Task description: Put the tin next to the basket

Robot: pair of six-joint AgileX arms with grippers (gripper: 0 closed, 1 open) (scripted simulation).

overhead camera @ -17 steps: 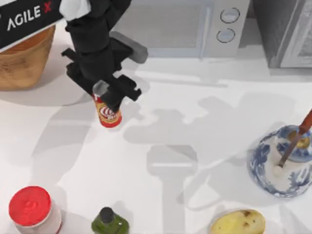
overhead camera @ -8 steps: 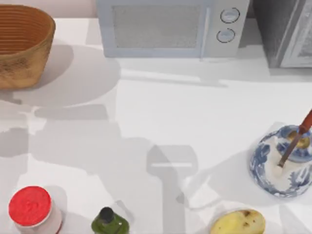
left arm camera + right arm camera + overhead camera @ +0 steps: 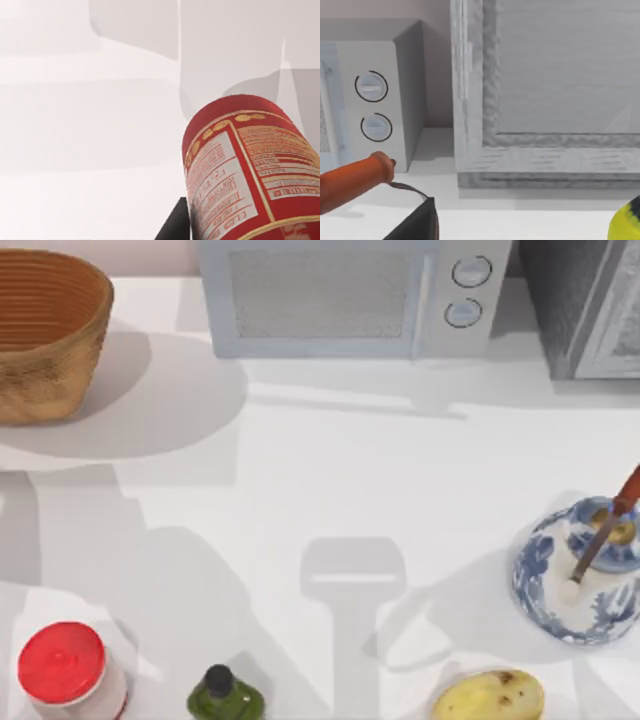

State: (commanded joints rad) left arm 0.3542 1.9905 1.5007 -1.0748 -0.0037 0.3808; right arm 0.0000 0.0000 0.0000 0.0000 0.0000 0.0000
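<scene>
The left gripper's finger (image 3: 175, 222) presses the red drink can (image 3: 250, 170), held aloft. Since a second ago, arm and can have left the top view; the wicker basket (image 3: 50, 340) stays put.

Microwave (image 3: 350, 298) at worktop (image 3: 330, 490) rear. Patterned bowl (image 3: 575, 585) with utensil at right. Front edge: red-lidded jar (image 3: 65, 668), green bottle (image 3: 224, 698), potato (image 3: 487, 697).

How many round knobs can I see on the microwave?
2. In the top view, both sit on the microwave panel at its right end: one knob farther back, the other knob just in front of it. Nothing covers the panel.
</scene>
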